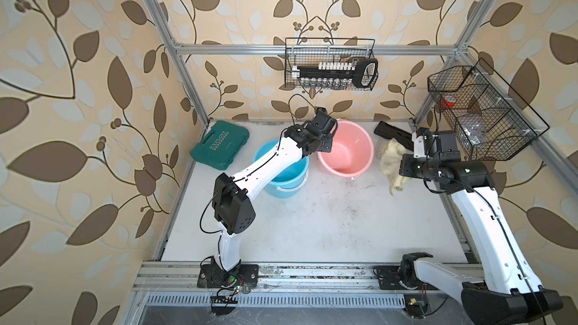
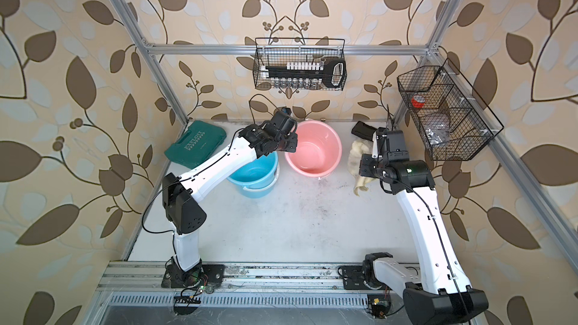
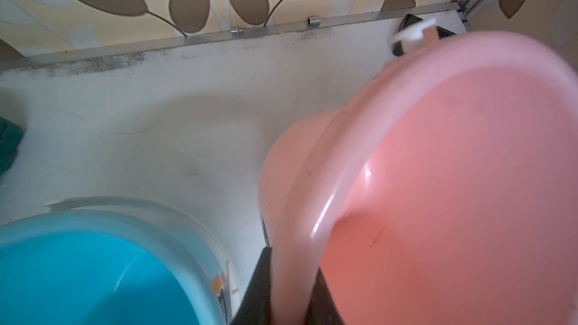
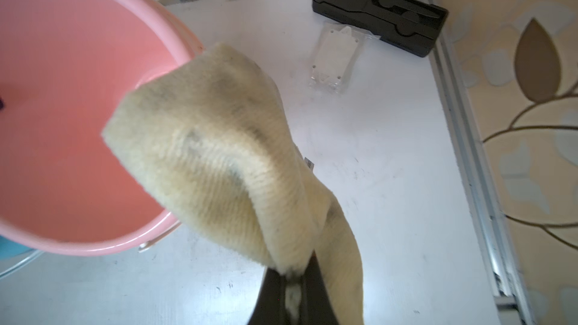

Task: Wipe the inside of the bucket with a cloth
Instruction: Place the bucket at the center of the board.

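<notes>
The pink bucket (image 1: 345, 148) (image 2: 312, 151) is tilted toward the front at the back middle of the table. My left gripper (image 1: 325, 146) (image 3: 292, 264) is shut on its near-left rim, one finger inside and one outside the bucket (image 3: 453, 182). The cloth (image 1: 389, 154) (image 2: 356, 154), pale yellowish with grey-brown stains, hangs bunched just right of the bucket and above the table. My right gripper (image 1: 403, 167) (image 4: 292, 276) is shut on a fold of the cloth (image 4: 219, 151), whose free end droops beside the bucket's rim (image 4: 62, 120).
A blue bucket (image 1: 287, 179) (image 3: 78, 276) stands close left of the pink one, under my left arm. A green tool case (image 1: 220, 145) lies at back left. A black tray (image 4: 378, 10) and a clear packet (image 4: 334, 57) lie at back right. Wire baskets (image 1: 328, 64) (image 1: 481, 114) hang above.
</notes>
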Robot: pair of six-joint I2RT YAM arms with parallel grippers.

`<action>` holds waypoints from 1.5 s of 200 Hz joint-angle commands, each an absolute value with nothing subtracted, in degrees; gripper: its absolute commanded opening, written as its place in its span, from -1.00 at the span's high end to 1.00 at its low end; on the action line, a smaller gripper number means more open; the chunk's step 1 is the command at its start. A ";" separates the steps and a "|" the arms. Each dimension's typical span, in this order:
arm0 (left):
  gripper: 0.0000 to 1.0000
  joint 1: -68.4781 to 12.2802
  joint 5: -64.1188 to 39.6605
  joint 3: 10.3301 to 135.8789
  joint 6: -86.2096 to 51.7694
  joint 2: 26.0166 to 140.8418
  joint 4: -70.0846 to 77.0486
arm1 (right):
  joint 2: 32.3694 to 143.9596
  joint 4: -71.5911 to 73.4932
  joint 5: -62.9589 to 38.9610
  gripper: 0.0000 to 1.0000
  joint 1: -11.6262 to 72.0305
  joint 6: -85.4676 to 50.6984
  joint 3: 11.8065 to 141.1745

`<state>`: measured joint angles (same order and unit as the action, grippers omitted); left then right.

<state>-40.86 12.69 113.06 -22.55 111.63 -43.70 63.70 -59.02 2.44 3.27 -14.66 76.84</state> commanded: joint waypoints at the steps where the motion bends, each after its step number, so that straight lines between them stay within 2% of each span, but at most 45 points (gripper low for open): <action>1: 1.00 -39.49 6.92 118.34 -26.15 113.30 -44.45 | 63.27 -54.25 -7.90 1.00 1.41 -14.06 75.52; 73: 1.00 -37.17 0.66 125.98 -27.53 120.59 -49.22 | 67.83 -52.64 -17.50 0.97 -1.32 -14.84 76.29; 169: 1.00 -36.51 -3.11 130.71 -29.36 126.25 -51.59 | 66.73 -49.70 -16.67 1.00 -1.43 -16.22 74.71; 205: 0.58 -36.26 -3.56 130.52 -29.04 126.19 -51.68 | 67.06 -50.00 -16.45 1.00 -1.43 -17.82 75.45; 208: 0.43 -36.22 -3.52 130.52 -28.96 126.15 -51.76 | 67.14 -49.99 -16.70 1.00 -1.45 -17.82 75.55; 213: 0.32 -36.18 -3.45 130.58 -28.87 126.09 -51.90 | 67.32 -50.07 -16.90 1.00 -1.41 -17.84 75.71; 228: 0.25 -35.94 -3.25 130.52 -28.56 125.73 -52.20 | 67.50 -50.27 -17.71 1.00 -1.36 -18.35 76.32; 241: 0.09 -35.73 -3.32 130.52 -28.34 125.30 -52.33 | 67.57 -50.31 -18.85 1.00 -1.41 -18.39 77.08; 264: -0.06 -35.64 -3.78 130.43 -27.53 124.01 -51.61 | 67.74 -50.76 -20.17 1.00 -1.32 -18.39 79.44; 277: -0.25 -35.45 -4.29 130.82 -26.97 122.85 -51.16 | 68.19 -50.64 -21.37 1.00 -1.32 -18.44 81.11; 295: -0.42 -34.57 -5.44 131.73 -26.38 120.10 -51.08 | 68.18 -49.33 -24.55 1.00 -1.17 -19.16 82.95; 300: -0.54 -34.20 -5.64 131.75 -26.16 119.13 -50.94 | 67.76 -48.57 -24.20 1.00 -0.71 -19.67 83.17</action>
